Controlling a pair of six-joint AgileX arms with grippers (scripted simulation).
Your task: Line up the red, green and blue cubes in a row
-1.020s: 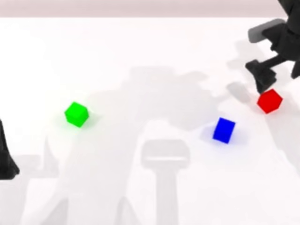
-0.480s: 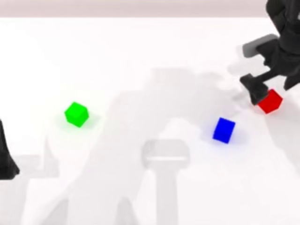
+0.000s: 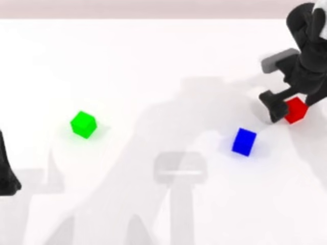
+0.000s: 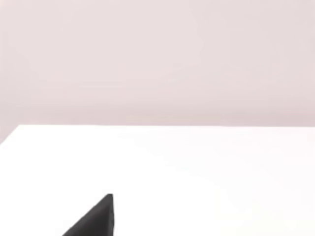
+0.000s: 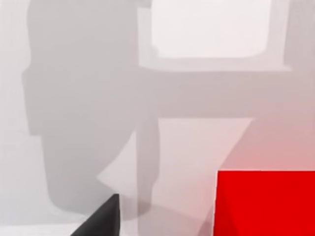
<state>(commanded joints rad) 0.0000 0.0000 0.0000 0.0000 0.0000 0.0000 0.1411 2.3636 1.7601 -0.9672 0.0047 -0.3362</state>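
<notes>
**Right gripper down at the red cube, one finger off to its left**

Nearest the working arm, the right gripper (image 3: 287, 108) is low over the counter (image 3: 163, 66) at the top view's far right. The red cube (image 3: 296, 110) sits directly under it, partly covered by the black wrist. One finger (image 3: 274, 106) stands off to the cube's left, not touching it. The other finger is hidden behind the arm, so I cannot tell how wide the fingers are set.

In the right wrist view the red cube (image 5: 266, 202) fills the lower corner, with a dark fingertip (image 5: 101, 219) off to one side and bare counter between them. From this I judge the cube lies inside the gap rather than outside it, but off-centre. That is the relation that matters: the cube needs to sit squarely between the two fingers before they squeeze, or it may be pushed aside.

Farther out, the blue cube (image 3: 244, 141) rests near the red one, toward the middle and the front edge. The green cube (image 3: 83, 124) is well apart, on the left half. The three do not yet form a row.

The left arm (image 3: 7, 171) is parked at the left edge; only a dark fingertip (image 4: 93, 220) shows in its wrist view.
</notes>
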